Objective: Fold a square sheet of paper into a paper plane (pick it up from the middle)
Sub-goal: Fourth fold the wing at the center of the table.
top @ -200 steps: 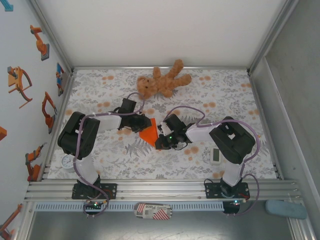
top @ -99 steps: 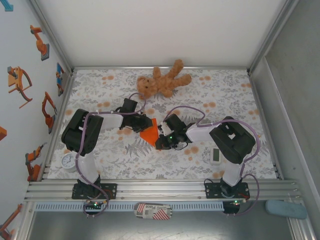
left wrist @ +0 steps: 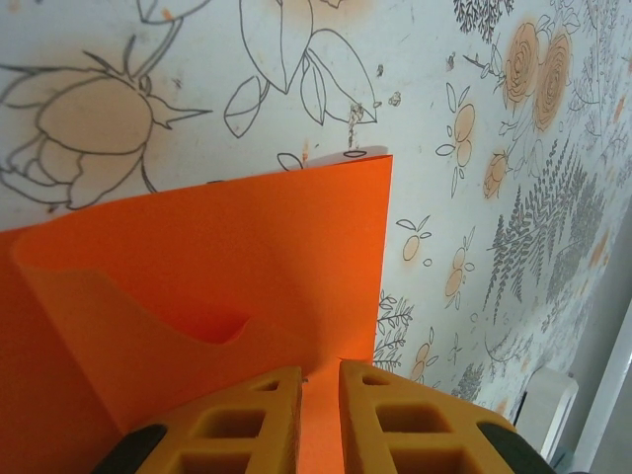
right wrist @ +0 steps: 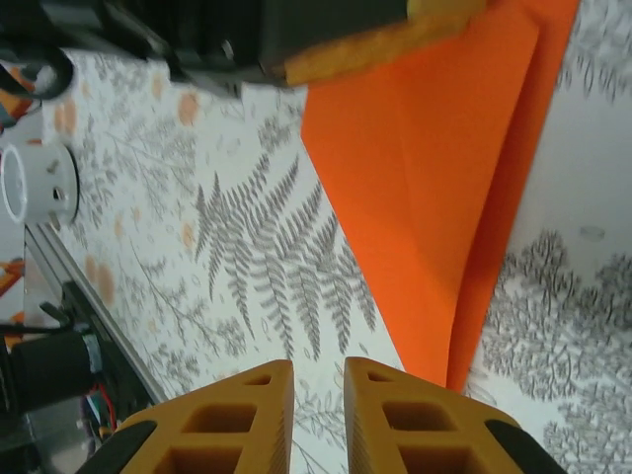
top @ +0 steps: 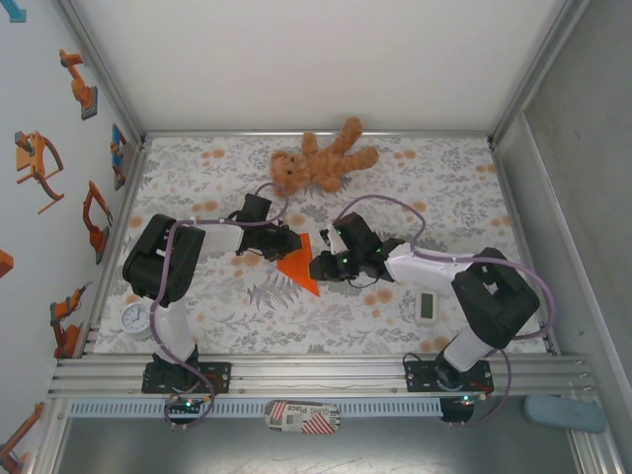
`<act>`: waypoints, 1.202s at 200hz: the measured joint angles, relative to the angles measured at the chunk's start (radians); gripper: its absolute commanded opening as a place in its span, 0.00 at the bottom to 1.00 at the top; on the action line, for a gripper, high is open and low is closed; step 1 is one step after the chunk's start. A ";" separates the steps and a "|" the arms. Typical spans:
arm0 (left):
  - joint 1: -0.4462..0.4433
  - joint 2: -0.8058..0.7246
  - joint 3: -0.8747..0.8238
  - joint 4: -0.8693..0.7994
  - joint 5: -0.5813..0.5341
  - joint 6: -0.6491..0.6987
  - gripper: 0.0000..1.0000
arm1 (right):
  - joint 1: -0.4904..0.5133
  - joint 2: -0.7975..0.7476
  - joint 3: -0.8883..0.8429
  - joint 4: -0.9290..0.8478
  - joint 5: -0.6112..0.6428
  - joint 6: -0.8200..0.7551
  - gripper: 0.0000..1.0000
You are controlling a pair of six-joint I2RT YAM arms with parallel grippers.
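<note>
The orange sheet of paper point(top: 299, 267) lies mid-table, folded into a narrow wedge whose tip points toward the near edge. My left gripper point(top: 289, 241) is at its far end. In the left wrist view the jaws point(left wrist: 320, 380) stand nearly together, with the paper point(left wrist: 217, 276) running between them. My right gripper point(top: 318, 267) sits just right of the wedge. In the right wrist view its jaws point(right wrist: 319, 380) are slightly apart over bare floral cloth, and the paper point(right wrist: 434, 197) lies ahead of its right finger. A left finger point(right wrist: 385, 39) rests on the paper's top.
A brown teddy bear point(top: 321, 163) lies at the back centre. A small white gadget point(top: 426, 306) sits near the right arm's elbow. A round white dial point(top: 135, 318) stands at the near left. Metal rails frame the floral table point(top: 197, 197).
My right gripper has let go of the paper's tip and opened slightly. Its arm swung its elbow out to the right. The paper's tip now reaches further toward the near edge. The left arm barely moved.
</note>
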 measured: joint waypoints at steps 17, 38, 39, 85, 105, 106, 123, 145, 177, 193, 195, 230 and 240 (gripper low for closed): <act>0.000 0.000 0.000 0.000 0.000 0.000 0.19 | -0.003 0.037 0.041 0.002 0.014 0.013 0.12; 0.000 0.001 0.000 0.003 0.000 0.000 0.19 | -0.004 0.111 0.100 0.004 0.024 0.027 0.07; 0.000 0.001 0.000 0.003 0.000 0.000 0.19 | -0.004 0.113 0.102 0.004 0.023 0.027 0.07; 0.000 0.002 0.000 0.006 0.000 -0.001 0.19 | -0.004 0.242 0.177 0.016 0.026 0.048 0.05; 0.000 0.002 0.000 0.006 0.000 -0.001 0.19 | -0.004 0.270 0.179 0.016 0.023 0.053 0.04; 0.000 0.002 0.000 0.006 0.000 -0.001 0.19 | -0.004 0.271 0.179 0.016 0.023 0.053 0.04; 0.000 0.002 0.000 0.006 0.000 -0.001 0.19 | -0.004 0.287 0.179 0.016 0.023 0.057 0.04; 0.000 0.002 0.000 0.006 0.000 -0.001 0.19 | -0.004 0.295 0.179 0.016 0.023 0.059 0.04; 0.000 0.002 0.000 0.006 0.000 -0.003 0.19 | -0.004 0.300 0.178 0.016 0.024 0.059 0.04; 0.000 0.002 0.000 0.006 0.000 -0.005 0.19 | -0.004 0.301 0.171 0.016 0.024 0.060 0.04; 0.000 0.002 0.000 0.006 0.000 -0.005 0.19 | -0.004 0.301 0.169 0.016 0.024 0.059 0.04; 0.000 0.005 0.005 -0.002 -0.002 -0.008 0.19 | -0.004 0.302 0.158 0.021 0.024 0.060 0.04; 0.000 0.007 0.010 -0.008 -0.002 -0.009 0.19 | -0.004 0.302 0.156 0.023 0.026 0.059 0.04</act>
